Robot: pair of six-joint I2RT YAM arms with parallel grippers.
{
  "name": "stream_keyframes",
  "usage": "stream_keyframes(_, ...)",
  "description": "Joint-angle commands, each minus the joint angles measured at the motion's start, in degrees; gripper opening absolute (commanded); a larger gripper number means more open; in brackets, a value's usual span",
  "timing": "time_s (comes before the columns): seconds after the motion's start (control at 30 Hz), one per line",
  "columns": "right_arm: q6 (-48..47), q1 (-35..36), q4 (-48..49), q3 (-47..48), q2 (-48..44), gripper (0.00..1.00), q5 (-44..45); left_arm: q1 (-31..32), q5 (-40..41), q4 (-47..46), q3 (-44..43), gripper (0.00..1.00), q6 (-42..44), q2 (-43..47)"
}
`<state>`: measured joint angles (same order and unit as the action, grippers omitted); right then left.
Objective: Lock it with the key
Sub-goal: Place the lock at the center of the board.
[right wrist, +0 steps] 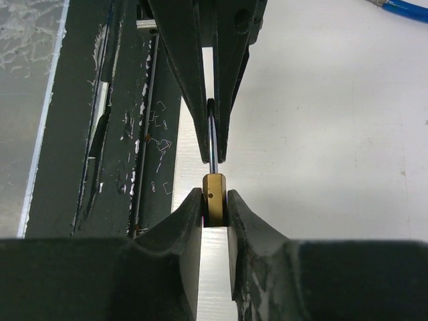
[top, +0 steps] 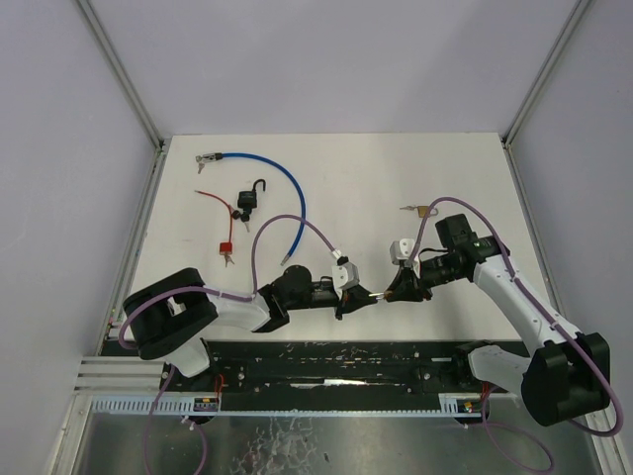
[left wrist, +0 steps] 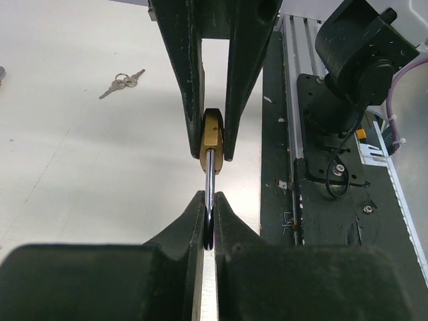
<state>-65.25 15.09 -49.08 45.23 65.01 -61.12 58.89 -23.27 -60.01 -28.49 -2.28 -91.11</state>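
While the left gripper (left wrist: 208, 202) pinches the padlock (left wrist: 212, 139) by its steel shackle (left wrist: 210, 175), the right gripper (right wrist: 214, 198) just ahead appears pressed onto the brass body: a handover. Next, one gripper must let go and fetch the keys (left wrist: 122, 82) lying farther off on the tabletop (left wrist: 73, 174).

Robot lab, white table (top: 396, 188), aluminium-framed enclosure (top: 119, 69)

Worktop (top: 396, 178) evenly and brightly lit from above; shadows are rendered soft and short. In the left wrist view, the left claw's fingers (left wrist: 177, 234) along the lower edge are shown dark and out of focus.
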Motion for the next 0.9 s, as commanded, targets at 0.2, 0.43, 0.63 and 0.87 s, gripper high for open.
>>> stream_keyframes(0.2, 0.4, 0.0, -4.4, 5.5, -0.6, 0.00, 3.9, 0.4, 8.6, -9.0, 2.2, 0.55, -2.4, 3.7)
stream_keyframes(0.43, 15.5, -9.0, 3.7, 7.5, 0.0, 0.00, 15.2, 0.0, 18.7, -9.6, 9.0, 0.82, -5.4, 11.8)
stream_keyframes(0.63, 28.7, -15.9, 18.0, 5.0, 3.6, 0.02, 36.2, -1.0, 23.4, -4.6, 10.9, 0.86, -7.8, 14.3)
stream_keyframes(0.87, 34.8, -17.6, 25.4, 4.2, 9.8, 0.05, 52.4, -2.4, 24.4, -4.7, 12.5, 0.87, -8.9, 14.7)
